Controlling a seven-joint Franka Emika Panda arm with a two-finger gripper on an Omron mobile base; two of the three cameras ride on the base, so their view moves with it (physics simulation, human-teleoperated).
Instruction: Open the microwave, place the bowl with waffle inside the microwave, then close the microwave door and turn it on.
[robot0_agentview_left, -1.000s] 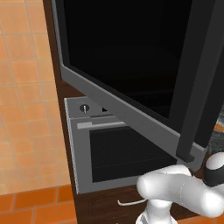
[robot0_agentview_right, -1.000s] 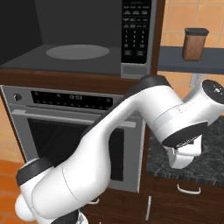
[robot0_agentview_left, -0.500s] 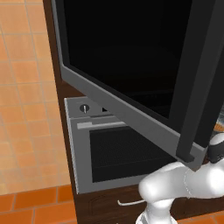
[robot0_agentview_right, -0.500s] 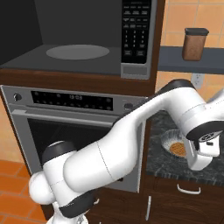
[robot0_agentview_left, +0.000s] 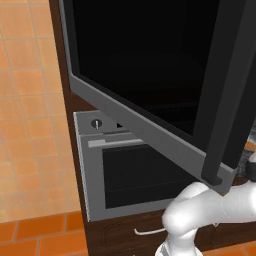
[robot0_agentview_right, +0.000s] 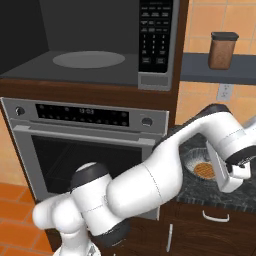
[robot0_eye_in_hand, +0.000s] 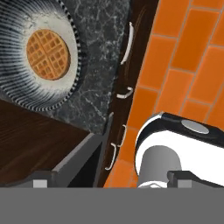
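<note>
Microwave (robot0_agentview_right: 100, 50): built-in grey steel unit above the oven (robot0_agentview_right: 85, 145), cavity exposed with a round turntable on its floor and the dark button panel (robot0_agentview_right: 156, 35) at its right; microwave door (robot0_agentview_left: 150, 90), black glass in a grey frame, swung wide open. Bowl (robot0_eye_in_hand: 39, 52): ribbed, holding one round waffle (robot0_eye_in_hand: 48, 54), on the dark speckled counter (robot0_agentview_right: 240, 192) right of the oven. Gripper (robot0_agentview_right: 231, 176): raised over the counter near the bowl, fingers spread wide, holding nothing.
</note>
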